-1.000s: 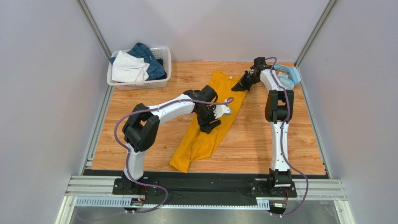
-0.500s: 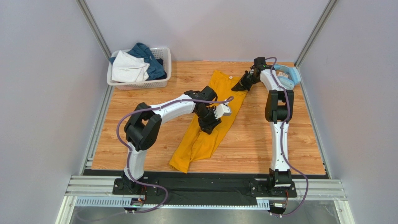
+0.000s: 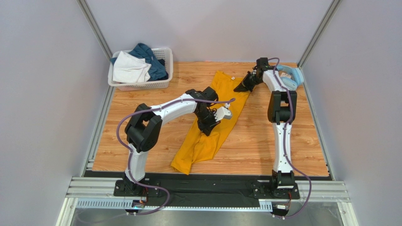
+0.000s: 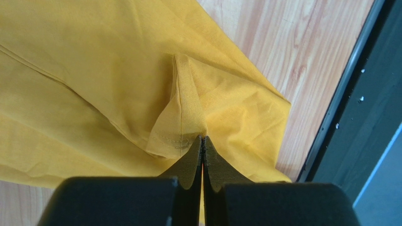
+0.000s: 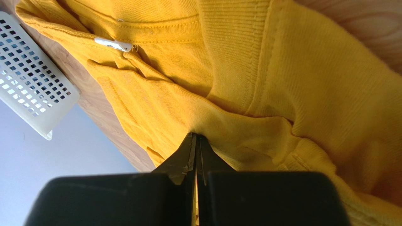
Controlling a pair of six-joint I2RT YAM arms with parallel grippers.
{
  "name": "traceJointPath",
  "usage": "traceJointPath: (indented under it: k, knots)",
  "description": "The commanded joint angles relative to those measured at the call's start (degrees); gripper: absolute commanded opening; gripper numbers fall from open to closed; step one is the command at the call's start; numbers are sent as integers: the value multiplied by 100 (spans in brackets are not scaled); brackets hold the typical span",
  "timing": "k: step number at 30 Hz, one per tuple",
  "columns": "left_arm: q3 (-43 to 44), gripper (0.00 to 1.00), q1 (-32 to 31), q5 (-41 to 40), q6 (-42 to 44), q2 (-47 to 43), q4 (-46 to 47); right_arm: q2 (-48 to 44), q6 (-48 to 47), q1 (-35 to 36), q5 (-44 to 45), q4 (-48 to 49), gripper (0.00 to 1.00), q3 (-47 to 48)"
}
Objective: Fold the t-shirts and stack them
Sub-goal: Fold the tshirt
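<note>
A mustard-yellow t-shirt (image 3: pixel 206 136) lies bunched in a long diagonal strip on the wooden table. My left gripper (image 3: pixel 208 127) sits at the strip's middle, shut on a pinched fold of the yellow cloth (image 4: pixel 181 117), with its jaws (image 4: pixel 202 139) pressed together. At the far end my right gripper (image 3: pixel 238 87) is shut on the t-shirt's edge near the collar (image 5: pixel 155 21), where a white label (image 5: pixel 113 44) shows. A white t-shirt (image 3: pixel 128 67) and a dark teal one (image 3: pixel 152 61) lie heaped in the basket.
The white lattice basket (image 3: pixel 141 84) stands at the back left corner of the table. Light-blue headphones (image 3: pixel 290 75) lie at the back right, behind the right arm. A black rail (image 4: pixel 363 108) runs along the table's edge in the left wrist view.
My left gripper has shut on the yellow cloth at mid-strip and shifted slightly toward the front. The right gripper and the rest of the t-shirt have not moved.
</note>
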Motion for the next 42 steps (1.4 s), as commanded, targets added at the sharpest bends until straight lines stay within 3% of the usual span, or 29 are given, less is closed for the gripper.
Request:
traceJointPath:
  k: [1, 3, 9, 11, 18, 30, 34, 37, 39, 41, 42]
  knots:
    - [165, 0, -13, 336, 242, -465, -485, 138, -102, -25, 444, -55, 0, -212]
    - [218, 0, -31, 677, 329, -518, -931, 112, -102, -25, 462, -54, 0, -212]
    - [789, 0, -523, 1566, 2199, -465, -3925, 252, -14, -253, 480, -63, 0, 130]
    - [711, 0, -698, 1611, 2562, -561, -4395, 383, 21, -306, 497, -98, 0, 392]
    - [-28, 0, -1094, 1251, 2712, -1203, -4388, 832, 354, -526, 488, 111, 0, 1131]
    - [-739, 0, -1130, 1145, 2984, -747, -4388, 1351, 1628, -754, -152, 1947, 0, 1853]
    - [-539, 3, -1130, 1216, 3055, -151, -4388, 1255, 1349, -632, -303, 1924, 0, 1871]
    - [-117, 3, -1104, 1321, 2984, -227, -4388, 992, 841, -526, -146, 1607, 0, 1809]
    - [382, 2, -928, 1522, 3002, -455, -4379, 588, 646, -465, -66, 1458, 20, 1634]
    - [744, 2, -448, 1977, 2984, -693, -4371, 185, 356, -307, -30, 1222, 35, 1616]
    - [980, 2, -244, 2059, 2784, -728, -4284, 34, 251, -245, -13, 1133, 38, 1616]
